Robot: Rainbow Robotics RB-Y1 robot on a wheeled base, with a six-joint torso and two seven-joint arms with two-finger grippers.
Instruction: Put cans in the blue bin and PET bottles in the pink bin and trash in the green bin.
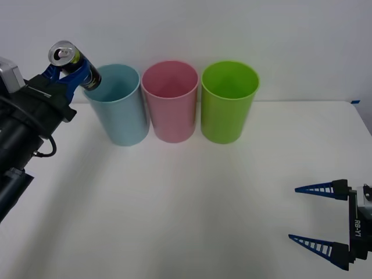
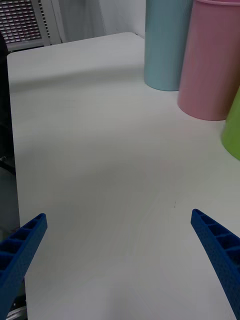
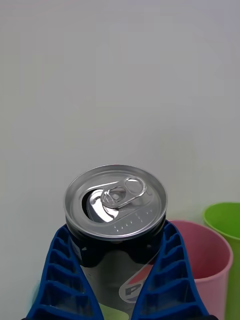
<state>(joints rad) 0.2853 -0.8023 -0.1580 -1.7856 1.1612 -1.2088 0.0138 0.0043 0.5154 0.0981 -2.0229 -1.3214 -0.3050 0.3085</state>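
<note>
Right gripper [image 1: 314, 222]: nearest to us, low over the table [image 1: 192, 203] at its near right; we find its blue ribbed fingers [image 2: 217, 247] spread wide with nothing between them.
Table: white and flat; we note it bears the three bins along its far side.
Left gripper [image 1: 74, 74]: raised at the far left, just beside the blue bin's rim; we record its fingers [image 3: 165, 280] clamped on either side of the can.
Can [image 1: 71, 60]: held aloft and tilted, silver top [image 3: 116, 200] with pull tab facing the front camera, its lower end just at the blue bin's left rim.
Blue bin [image 1: 120, 107]: upright, leftmost of the row.
Pink bin [image 1: 170, 104]: upright, middle, close against the blue one.
Green bin [image 1: 229, 104]: upright, rightmost, just beside the pink.
</note>
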